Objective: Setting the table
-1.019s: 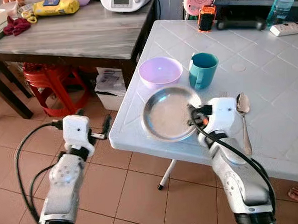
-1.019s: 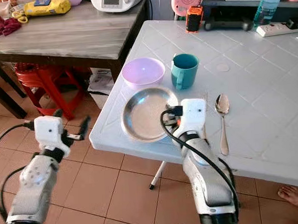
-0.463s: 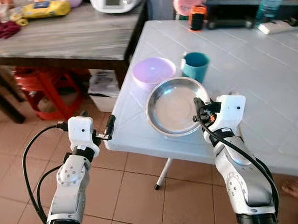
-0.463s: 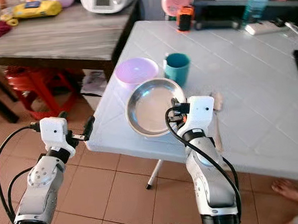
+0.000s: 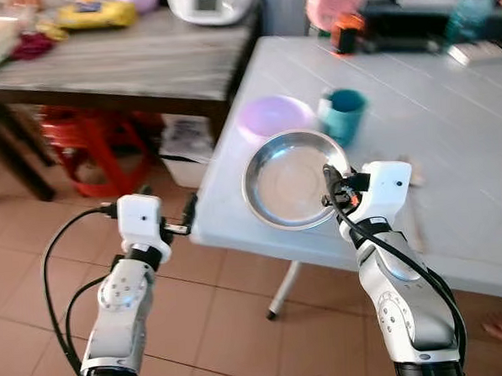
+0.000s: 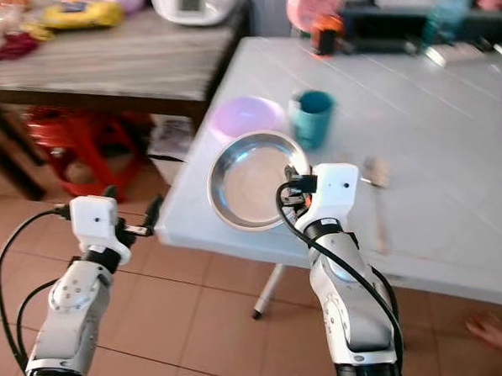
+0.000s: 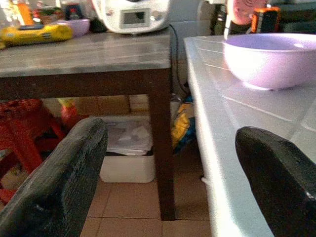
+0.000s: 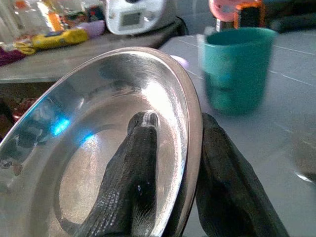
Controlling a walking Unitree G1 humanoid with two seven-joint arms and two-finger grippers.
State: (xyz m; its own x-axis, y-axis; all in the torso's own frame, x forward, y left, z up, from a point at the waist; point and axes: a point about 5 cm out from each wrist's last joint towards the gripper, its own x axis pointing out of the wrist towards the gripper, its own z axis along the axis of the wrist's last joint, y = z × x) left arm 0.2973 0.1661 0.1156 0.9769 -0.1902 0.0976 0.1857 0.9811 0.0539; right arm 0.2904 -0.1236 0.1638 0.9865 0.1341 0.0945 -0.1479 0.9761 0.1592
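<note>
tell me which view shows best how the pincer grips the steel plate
The right wrist view: the right pincer pinches the steel plate rim, one finger inside, one outside. The eye views show the whole plate tilted above the table edge, the grip mostly hidden.

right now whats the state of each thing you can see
round silver metal plate: tilted, rim pinched by right pincer
left pincer: open, empty, beside the table edge
lilac plastic bowl: upright, empty
teal mug: upright on white table
metal spoon: lying flat
</note>
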